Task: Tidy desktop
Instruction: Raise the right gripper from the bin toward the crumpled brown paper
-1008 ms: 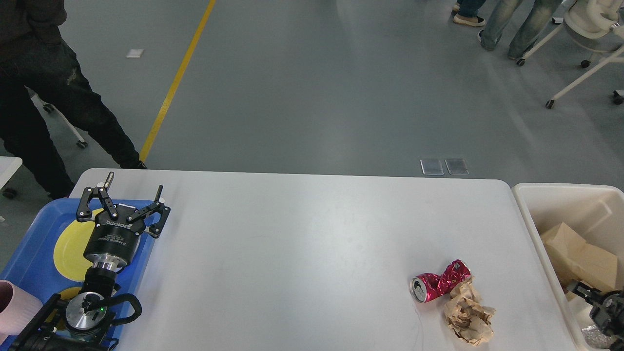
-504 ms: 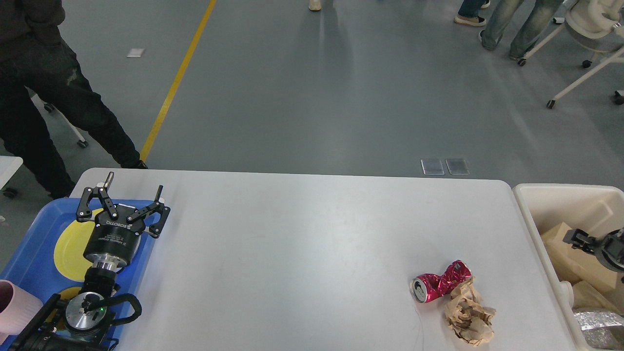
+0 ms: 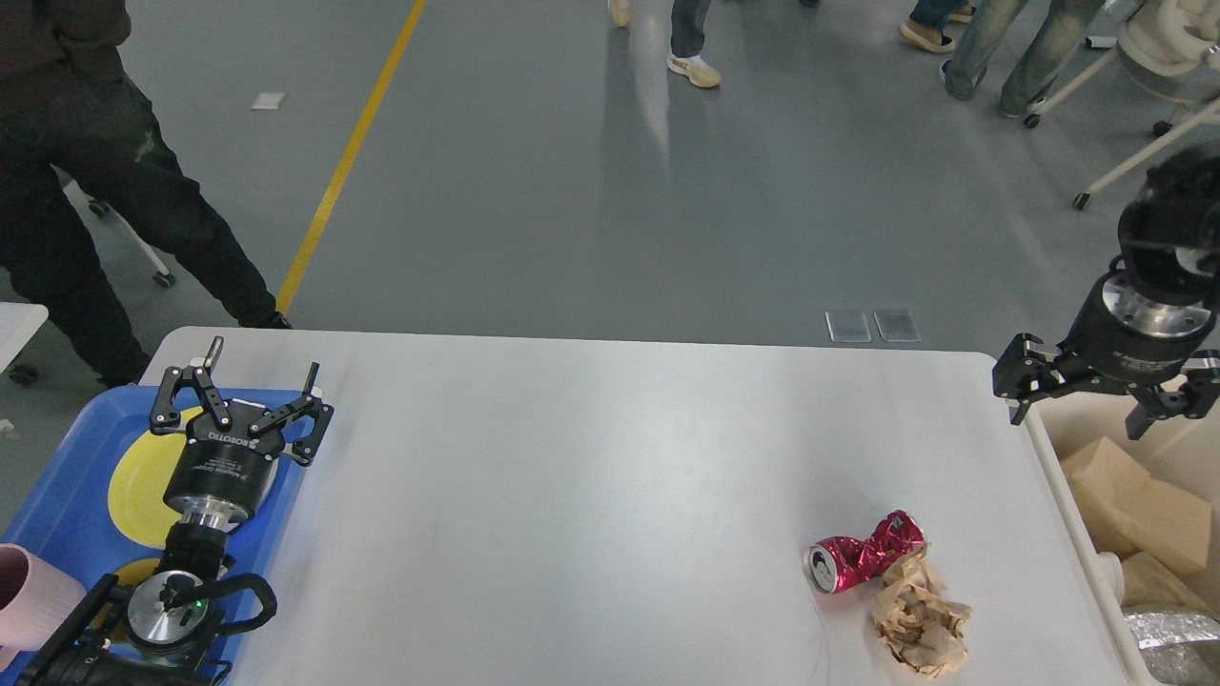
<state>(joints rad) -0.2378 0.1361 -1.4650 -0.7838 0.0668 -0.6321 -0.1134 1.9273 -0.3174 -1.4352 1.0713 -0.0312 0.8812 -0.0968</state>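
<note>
The white desktop [image 3: 591, 495] fills the middle of the head view. A crushed red can [image 3: 863, 560] lies on its front right part, touching a crumpled wad of brown paper [image 3: 917, 617] just in front of it. My left gripper [image 3: 264, 360] is open and empty at the desktop's left edge, above the rim of a blue tray. My right gripper [image 3: 1077, 419] is open and empty too, pointing down, raised over the far-left corner of the cream bin [image 3: 1048, 467], well behind the can.
The blue tray [image 3: 57, 476] at the left holds a yellow plate [image 3: 138, 481] and a pink cup [image 3: 33, 595]. The bin at the right contains cardboard pieces [image 3: 1144, 505] and foil [image 3: 1168, 638]. A person in black [image 3: 95, 191] stands near the table's far-left corner; others walk beyond.
My right arm has risen out of the bin's near end to above its far-left corner, with its open fingers now in full view. The left arm, can and paper have not moved.
</note>
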